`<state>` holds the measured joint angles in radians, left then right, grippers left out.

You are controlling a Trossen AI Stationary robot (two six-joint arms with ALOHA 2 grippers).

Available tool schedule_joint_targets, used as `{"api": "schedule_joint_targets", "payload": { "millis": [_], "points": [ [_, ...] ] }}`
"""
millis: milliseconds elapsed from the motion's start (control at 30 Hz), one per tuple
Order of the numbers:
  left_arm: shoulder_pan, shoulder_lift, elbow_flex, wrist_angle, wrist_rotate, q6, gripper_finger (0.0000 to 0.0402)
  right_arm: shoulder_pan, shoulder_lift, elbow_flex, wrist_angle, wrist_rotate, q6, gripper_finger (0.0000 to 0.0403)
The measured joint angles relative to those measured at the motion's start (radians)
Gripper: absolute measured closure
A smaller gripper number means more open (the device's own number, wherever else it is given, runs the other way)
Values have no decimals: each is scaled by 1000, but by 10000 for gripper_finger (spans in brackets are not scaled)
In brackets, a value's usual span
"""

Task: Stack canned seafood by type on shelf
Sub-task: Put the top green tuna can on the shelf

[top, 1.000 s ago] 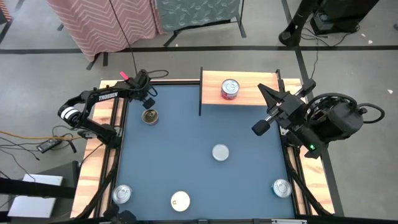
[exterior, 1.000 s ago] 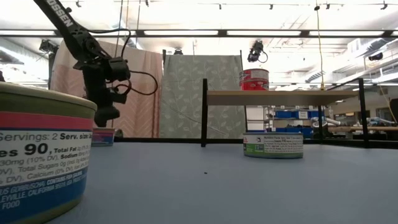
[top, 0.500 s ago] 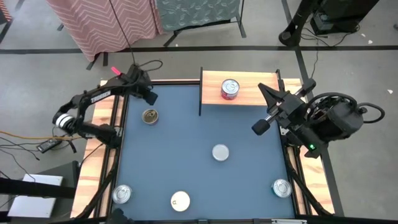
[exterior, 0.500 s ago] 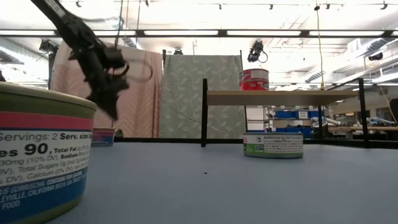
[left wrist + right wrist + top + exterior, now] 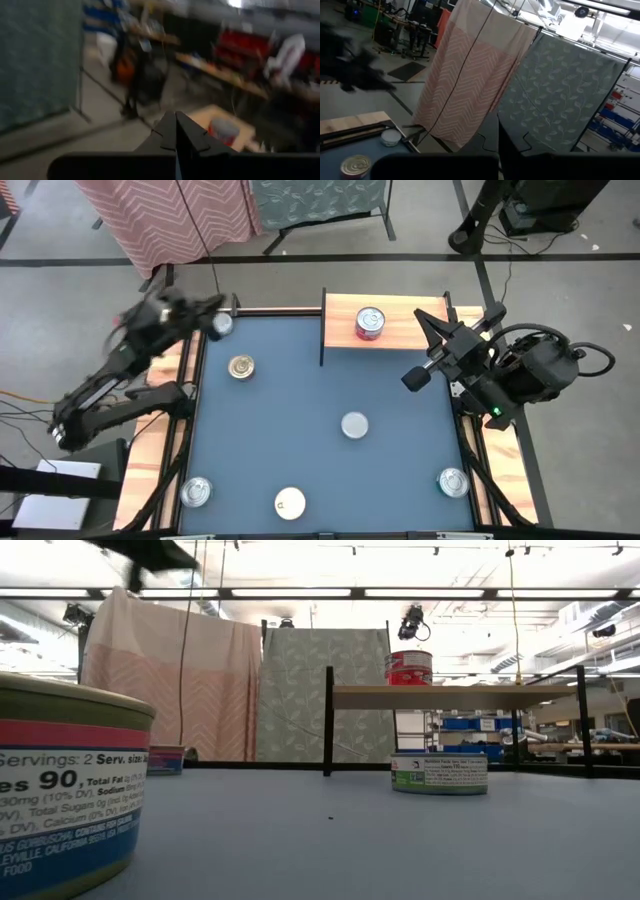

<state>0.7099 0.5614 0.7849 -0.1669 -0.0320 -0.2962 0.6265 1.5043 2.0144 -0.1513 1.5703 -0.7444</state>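
We see the left arm (image 5: 120, 375) has swung up and back off the table's far-left corner, uncovering a silver tin (image 5: 221, 325) there beyond the gold tin (image 5: 240, 366).

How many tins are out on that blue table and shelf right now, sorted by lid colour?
Silver lids: 5, namely the tin on the shelf, the far left corner tin, the middle tin, the near left tin and the near right tin.
Gold lid: 1, the gold tin.
White lid: 1, the white tin.
Total: 7
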Motion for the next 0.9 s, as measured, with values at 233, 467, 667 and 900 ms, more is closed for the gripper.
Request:
{"api": "schedule_joint_targets", "payload": {
  "millis": [233, 467, 667, 900],
  "points": [
    [-36, -289, 1, -234, -337, 175, 401, -18, 0, 0, 0, 0, -11, 398],
    [-36, -327, -9, -567, -664, 236, 401, -31, 0, 0, 9, 0, -7, 398],
    [-36, -166, -33, -557, -716, 207, 401, -33, 0, 0, 17, 0, -8, 398],
    [-2, 126, -61, -450, -614, 136, 401, -20, 0, 0, 16, 0, -9, 398]
  ]
}}
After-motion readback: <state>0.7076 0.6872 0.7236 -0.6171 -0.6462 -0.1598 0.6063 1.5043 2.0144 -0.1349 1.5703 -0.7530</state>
